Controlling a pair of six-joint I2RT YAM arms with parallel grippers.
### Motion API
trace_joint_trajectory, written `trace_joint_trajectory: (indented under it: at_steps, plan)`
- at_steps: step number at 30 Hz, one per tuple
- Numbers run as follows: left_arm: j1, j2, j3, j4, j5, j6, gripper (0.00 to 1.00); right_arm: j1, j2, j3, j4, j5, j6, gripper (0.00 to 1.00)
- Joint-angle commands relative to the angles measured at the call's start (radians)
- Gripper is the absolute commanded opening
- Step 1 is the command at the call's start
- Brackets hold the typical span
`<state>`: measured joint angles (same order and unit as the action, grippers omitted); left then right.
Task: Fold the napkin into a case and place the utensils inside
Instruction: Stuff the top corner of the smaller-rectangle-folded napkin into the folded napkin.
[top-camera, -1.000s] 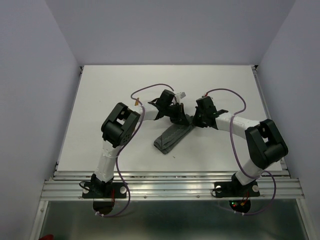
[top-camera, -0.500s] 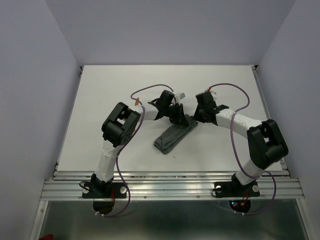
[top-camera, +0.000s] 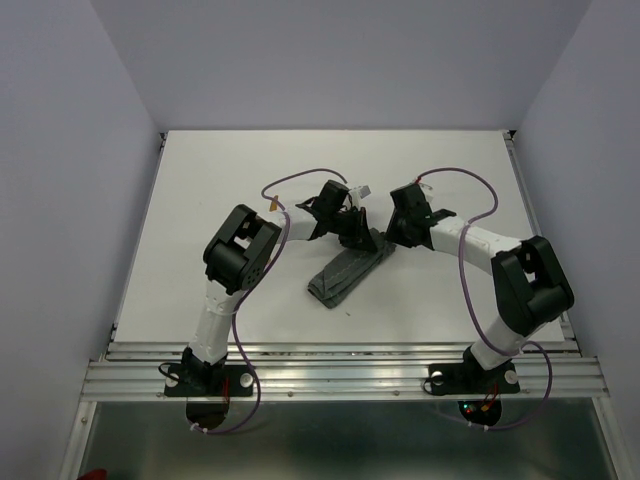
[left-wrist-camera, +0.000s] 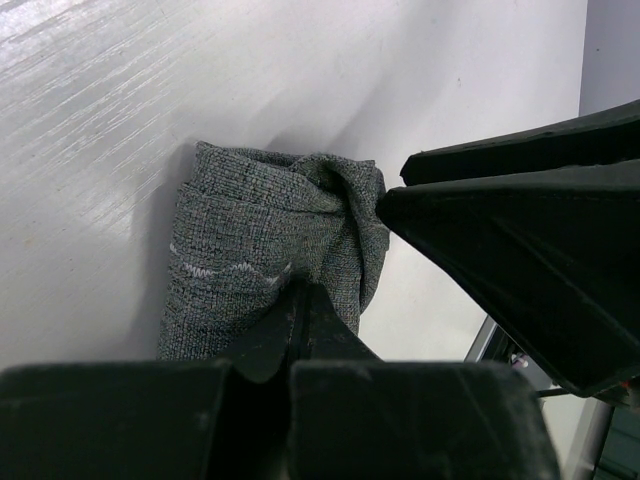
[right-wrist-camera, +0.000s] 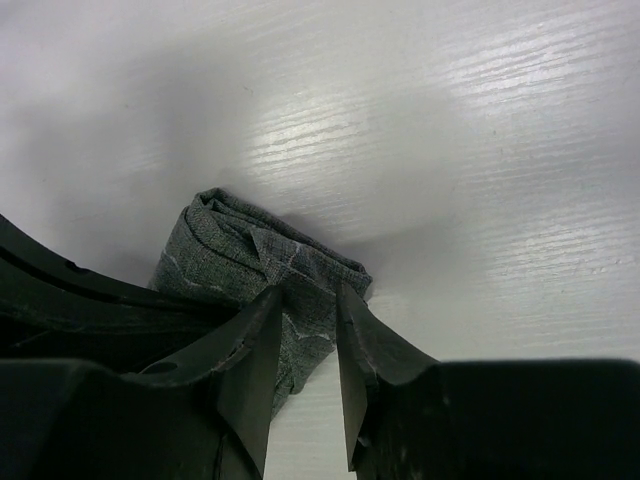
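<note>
The dark grey napkin lies folded as a long narrow strip, a case shape, running from the table's middle toward both grippers. Its far end is bunched and slightly raised. My left gripper is shut, its fingertips pinched on that end near the pale hem line. My right gripper stands open right beside it, its two fingers a small gap apart over the cloth's edge, gripping nothing. The utensils are out of view.
Both arms meet over the white table, their wrists almost touching. Purple cables loop above each arm. The aluminium rail with both arm bases runs along the near edge.
My right gripper has opened, let go of the napkin's end and drawn back a little toward the far side. The left gripper has stayed shut in place.
</note>
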<state>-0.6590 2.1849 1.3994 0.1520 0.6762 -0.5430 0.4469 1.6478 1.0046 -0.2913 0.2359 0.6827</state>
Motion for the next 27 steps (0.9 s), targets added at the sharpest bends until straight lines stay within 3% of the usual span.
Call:
trace_joint_trajectory:
  at_steps: [1, 16, 27]
  plan:
    - [-0.007, 0.007, 0.015, -0.015, 0.002, 0.023, 0.00, 0.004, -0.057, 0.002, 0.010, 0.016, 0.011, 0.34]
    - [-0.005, -0.091, 0.038, -0.058, -0.013, 0.043, 0.00, 0.004, -0.051, -0.023, 0.041, -0.055, -0.020, 0.33]
    - [0.029, -0.091, 0.090, -0.094, -0.047, 0.052, 0.00, 0.004, 0.003, -0.018, 0.041, -0.070, -0.028, 0.27]
